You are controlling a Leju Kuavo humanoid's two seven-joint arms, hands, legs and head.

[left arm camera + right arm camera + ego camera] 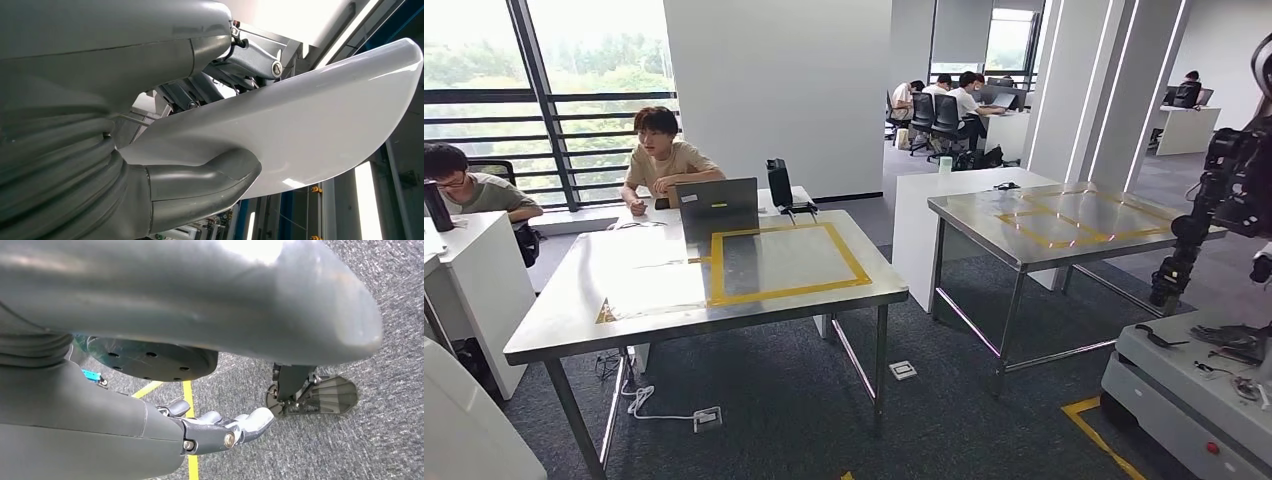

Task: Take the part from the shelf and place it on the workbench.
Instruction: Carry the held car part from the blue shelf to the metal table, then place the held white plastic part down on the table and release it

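Note:
In the left wrist view my left hand (165, 185) grips a large white curved part (310, 125), with the thick grey thumb (210, 177) pressed against its smooth face and the darker fingers (240, 55) on its other side. A white curved edge (459, 430) at the lower left corner of the head view looks like the same part. Ahead stands the steel workbench (654, 290) with a yellow tape rectangle (779, 262) on top. My right hand (220, 432) hangs over the grey carpet with its fingers stretched out and nothing in them.
A laptop (716, 205) and a black device (779, 182) sit at the workbench's far edge, where a person (664, 155) is seated. A second taped steel table (1064, 215) stands to the right. A wheeled grey base (1194, 390) with a black arm (1214, 200) is at the right edge.

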